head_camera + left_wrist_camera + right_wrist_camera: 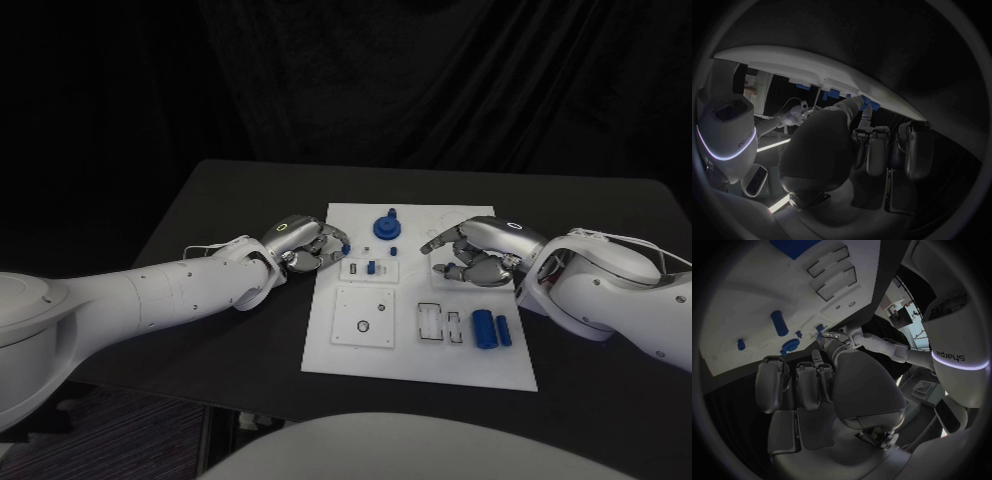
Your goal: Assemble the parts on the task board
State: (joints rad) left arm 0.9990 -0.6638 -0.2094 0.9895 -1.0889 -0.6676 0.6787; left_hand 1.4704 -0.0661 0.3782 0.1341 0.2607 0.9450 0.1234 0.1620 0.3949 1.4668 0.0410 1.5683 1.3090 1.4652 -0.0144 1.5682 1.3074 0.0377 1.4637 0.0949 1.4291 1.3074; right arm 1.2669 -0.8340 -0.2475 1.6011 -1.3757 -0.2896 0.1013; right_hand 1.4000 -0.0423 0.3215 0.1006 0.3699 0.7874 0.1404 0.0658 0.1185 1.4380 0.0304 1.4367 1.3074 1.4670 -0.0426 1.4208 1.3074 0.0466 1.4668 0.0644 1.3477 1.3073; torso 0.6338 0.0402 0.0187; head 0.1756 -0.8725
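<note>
The white task board (pixel 418 355) lies in the middle of the black table. On it stand a blue round knob (pixel 387 226) and small blue pegs (pixel 372 268), and two blue cylinders (pixel 492 329) lie near its right edge. My left hand (pixel 306 243) is at the board's left edge, fingers curled. In the left wrist view its thumb and a finger meet on a small blue part (pixel 869 103). My right hand (pixel 483 250) hovers over the board's upper right with its fingers (pixel 798 385) curled in and nothing seen in them. The right wrist view shows the knob (pixel 790 345) and a blue peg (pixel 779 322).
Empty rectangular slots (pixel 433 322) and a raised square plate (pixel 365 317) with holes take up the board's near half. Bare black table (pixel 216 200) runs round the board. A dark curtain hangs behind the table.
</note>
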